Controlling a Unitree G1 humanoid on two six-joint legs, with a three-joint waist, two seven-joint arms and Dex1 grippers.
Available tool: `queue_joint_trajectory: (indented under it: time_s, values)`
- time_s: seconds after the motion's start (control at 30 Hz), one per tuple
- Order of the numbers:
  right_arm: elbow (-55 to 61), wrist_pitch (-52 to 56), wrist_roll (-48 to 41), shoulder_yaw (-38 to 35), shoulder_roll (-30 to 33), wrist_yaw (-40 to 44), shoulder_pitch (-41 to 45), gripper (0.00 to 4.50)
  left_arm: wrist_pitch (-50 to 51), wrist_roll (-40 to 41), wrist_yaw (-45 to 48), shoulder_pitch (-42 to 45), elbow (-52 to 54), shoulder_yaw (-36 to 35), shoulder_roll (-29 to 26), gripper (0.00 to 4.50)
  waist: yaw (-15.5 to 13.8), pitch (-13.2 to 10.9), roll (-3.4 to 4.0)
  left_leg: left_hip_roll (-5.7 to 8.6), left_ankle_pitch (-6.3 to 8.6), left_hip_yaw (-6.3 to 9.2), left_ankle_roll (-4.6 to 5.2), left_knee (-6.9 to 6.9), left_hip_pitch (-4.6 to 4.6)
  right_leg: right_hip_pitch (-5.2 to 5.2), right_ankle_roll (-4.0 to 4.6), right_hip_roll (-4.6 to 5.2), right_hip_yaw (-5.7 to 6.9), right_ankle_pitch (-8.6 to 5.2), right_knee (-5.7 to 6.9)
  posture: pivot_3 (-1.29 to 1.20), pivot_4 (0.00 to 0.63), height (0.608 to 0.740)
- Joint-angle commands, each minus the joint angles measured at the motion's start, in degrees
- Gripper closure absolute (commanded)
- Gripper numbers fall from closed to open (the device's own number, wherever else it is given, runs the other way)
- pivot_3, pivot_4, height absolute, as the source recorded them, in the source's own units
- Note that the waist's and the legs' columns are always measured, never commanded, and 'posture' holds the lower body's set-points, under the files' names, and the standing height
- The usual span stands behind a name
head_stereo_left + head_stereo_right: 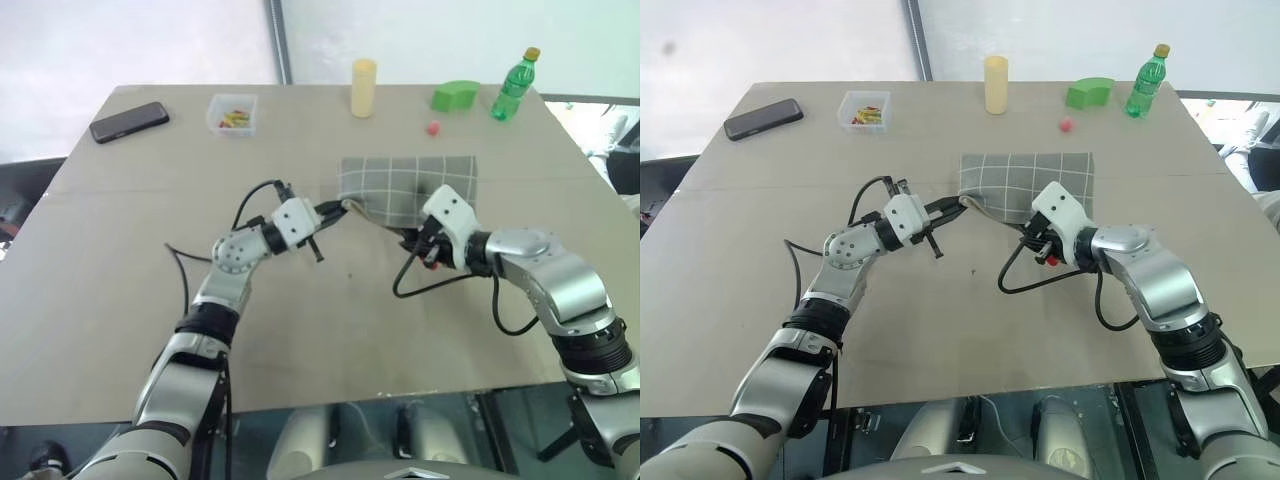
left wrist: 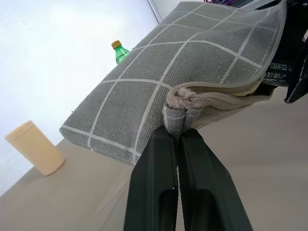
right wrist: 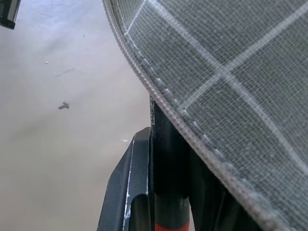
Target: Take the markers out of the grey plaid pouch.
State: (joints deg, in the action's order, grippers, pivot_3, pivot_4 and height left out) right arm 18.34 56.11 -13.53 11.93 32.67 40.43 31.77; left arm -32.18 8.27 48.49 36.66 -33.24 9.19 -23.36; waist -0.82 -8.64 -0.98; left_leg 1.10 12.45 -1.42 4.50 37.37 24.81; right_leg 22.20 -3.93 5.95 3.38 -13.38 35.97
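– Where's the grey plaid pouch [image 1: 410,187]?
– Held above the tabletop [image 1: 120,260]; the left end effector [image 1: 343,207] pinches its corner.
– The right end effector [image 1: 1032,240]?
– At the pouch's edge, clamping a red-and-black marker [image 3: 168,192].

Left pincer [image 1: 340,208] pinches the grey plaid pouch [image 1: 410,188] corner; right pincer [image 1: 415,240] at its near edge.

The pouch [image 1: 415,185] was held above mid-counter [image 1: 300,330] between the left hand [image 1: 335,209] and right hand [image 1: 412,240]. Behind it stood a cup [image 1: 363,87] and, farther right, a bottle [image 1: 514,85]. A phone [image 1: 129,122] lay far left.
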Motion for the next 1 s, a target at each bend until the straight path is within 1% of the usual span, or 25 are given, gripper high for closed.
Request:
queue_joint_trajectory:
  time_s: [0.03,0.07,0.2,0.33,0.6,0.63,0.73,0.87,1.0]
  values:
    - [-1.1,3.44,1.81,-2.06,6.02,-0.78,-0.28,4.08,3.75,3.71,-2.02,0.07,2.48,-5.96,-1.76,4.5,0.01,-0.01,0.02,0.01,0.0,0.0,0.0,0.0,0.0,0.0,0.0,0.0,0.0,0.0,0.0,0.0,0.15,0.736]
    - [-1.4,4.53,0.83,-2.7,5.96,-0.93,-0.05,4.08,4.05,3.67,-1.99,0.08,2.85,-6.06,-1.74,4.5,0.08,-0.01,0.01,0.01,0.0,0.0,0.0,0.0,0.0,0.0,0.0,0.0,0.0,0.0,0.0,0.0,0.15,0.736]
    - [-0.96,12.79,-9.14,-11.61,-0.61,-1.05,1.64,4.08,4.32,3.06,-2.14,0.16,3.74,-5.91,-1.74,4.5,0.18,-0.01,0.01,-0.05,0.0,0.0,-0.01,0.0,-0.02,0.0,0.0,-0.02,-0.01,0.0,0.01,0.0,0.15,0.736]
    - [-0.56,18.64,-14.95,-17.48,-5.05,-2.54,1.69,4.08,4.21,2.73,-1.97,0.33,3.91,-5.88,-1.73,4.5,-0.02,-0.01,0.01,-0.11,0.01,0.01,0.0,-0.02,-0.01,-0.04,0.01,-0.02,-0.01,0.01,0.0,0.0,0.15,0.736]
    - [1.27,22.96,-20.33,-20.26,-6.0,-5.57,0.21,4.08,6.42,2.74,-2.31,0.75,4.38,-6.17,-1.8,4.5,0.03,-0.01,0.02,0.06,0.08,0.02,0.11,-0.03,0.0,0.0,0.02,0.12,-0.03,0.01,-0.04,0.0,0.15,0.736]
    - [1.52,23.18,-20.85,-20.02,-5.62,-5.6,0.04,4.08,6.7,2.59,-2.47,0.77,4.65,-6.12,-1.81,4.5,0.03,-0.01,0.02,0.05,0.07,0.02,0.11,-0.04,0.0,0.01,0.02,0.11,-0.03,0.01,-0.04,0.0,0.15,0.736]
    - [2.86,22.33,-20.49,-16.31,-2.15,-5.51,-1.2,4.08,7.44,2.38,-2.59,0.67,5.59,-6.08,-1.91,4.5,0.01,-0.01,0.02,0.04,0.08,0.02,0.11,-0.04,0.0,0.01,0.01,0.1,-0.03,0.01,-0.03,0.0,0.15,0.736]
    - [4.51,17.06,-15.84,-7.24,5.23,-5.55,-1.82,4.08,8.28,1.91,-2.44,0.55,7.41,-5.27,-1.98,4.5,0.08,-0.02,0.03,0.08,0.12,0.0,0.19,-0.02,0.0,0.01,0.01,0.11,-0.04,0.0,-0.05,0.0,0.15,0.736]
    - [4.55,10.43,-10.04,0.12,10.29,-6.78,-0.61,4.08,10.04,2.05,-2.16,0.26,8.93,-4.93,-1.73,4.5,0.15,-0.02,0.03,0.03,0.15,0.0,0.23,-0.02,0.0,0.02,0.01,0.06,-0.03,0.0,-0.04,0.0,0.15,0.736]
